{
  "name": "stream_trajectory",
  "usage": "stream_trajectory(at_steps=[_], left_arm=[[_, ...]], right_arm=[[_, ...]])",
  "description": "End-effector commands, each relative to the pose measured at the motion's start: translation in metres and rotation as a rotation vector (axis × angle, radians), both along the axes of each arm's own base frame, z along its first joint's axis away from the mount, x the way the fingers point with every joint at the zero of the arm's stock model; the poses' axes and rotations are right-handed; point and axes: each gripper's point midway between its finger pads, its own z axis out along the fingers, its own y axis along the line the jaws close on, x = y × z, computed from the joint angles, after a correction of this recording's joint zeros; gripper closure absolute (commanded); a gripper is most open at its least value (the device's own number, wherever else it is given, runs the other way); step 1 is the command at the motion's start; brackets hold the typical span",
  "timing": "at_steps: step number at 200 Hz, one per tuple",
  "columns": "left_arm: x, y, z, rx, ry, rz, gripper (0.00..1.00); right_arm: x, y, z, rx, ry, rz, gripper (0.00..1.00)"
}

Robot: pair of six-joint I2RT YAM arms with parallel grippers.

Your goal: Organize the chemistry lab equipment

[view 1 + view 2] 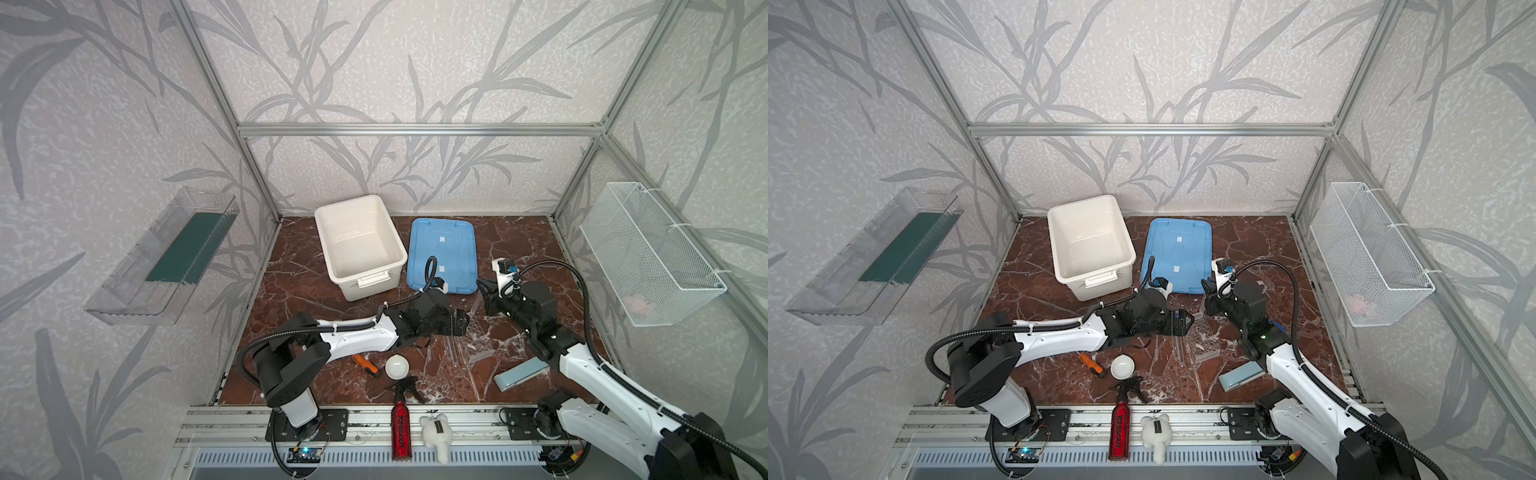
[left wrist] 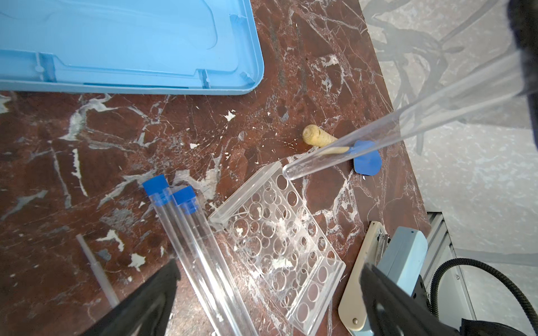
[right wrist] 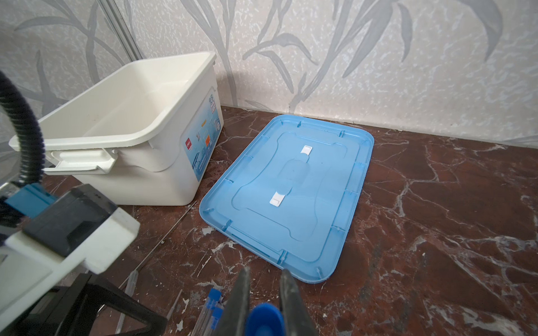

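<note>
Lighting was soft and even in both top views, bright enough, with no hard shadows. The marble tabletop [image 1: 299,282] gave off pale glare near its front edge. Straight frame rails bowed toward the edges, typical wide-angle warp. The clear tube rack [image 1: 473,345] nearly vanished against the busy marble. The left wrist view was sharp on the table, but the gripper fingers [image 2: 139,305] up close were dark and blurry. In the right wrist view a blue tube cap [image 3: 263,318] was soft, and the white bin [image 3: 139,116] looked a bit washed out.

Possibly "TONINGGYM", white letters down the red bottle [image 1: 400,432].
</note>
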Motion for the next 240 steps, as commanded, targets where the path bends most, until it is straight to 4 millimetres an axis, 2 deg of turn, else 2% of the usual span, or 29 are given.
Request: stream_trajectory(at_steps=[1,72,112,142,156,195,207,214,221,225,240], left_arm=[[0.003,-0.004,0.002,-0.010,0.015,0.011,0.01],[0.006,0.004,-0.004,0.000,0.023,0.043,0.02],[0.008,0.014,-0.008,0.042,0.018,0.077,0.03],[0.014,0.034,-0.015,0.162,0.014,0.145,0.08],[0.015,0.040,-0.017,0.211,0.015,0.152,0.15],[0.008,0.047,-0.030,0.319,0.075,0.128,0.39],[0.005,0.046,-0.037,0.340,0.097,0.117,0.43],[0.004,0.045,-0.042,0.353,0.112,0.107,0.45],[0.003,0.044,-0.045,0.362,0.123,0.100,0.47],[0.002,0.043,-0.047,0.365,0.128,0.096,0.48],[0.001,0.040,-0.053,0.373,0.147,0.083,0.52]], right_arm=[[0.001,0.001,-0.004,-0.025,-0.026,-0.007,0.88],[-0.001,0.001,-0.023,-0.061,-0.018,-0.016,0.88],[-0.005,0.004,-0.030,-0.096,-0.035,-0.007,0.78],[-0.008,0.004,-0.032,-0.087,-0.032,-0.008,0.65],[-0.009,0.003,-0.026,-0.067,-0.036,-0.019,0.58],[-0.015,-0.014,-0.001,-0.007,-0.014,-0.112,0.25],[-0.019,-0.019,0.007,0.000,-0.005,-0.134,0.18],[-0.022,-0.023,0.010,-0.001,0.007,-0.144,0.09],[-0.025,-0.025,0.013,0.002,0.020,-0.152,0.07],[-0.027,-0.027,0.014,0.001,0.028,-0.155,0.00],[-0.035,-0.031,0.018,0.008,0.063,-0.164,0.01]])
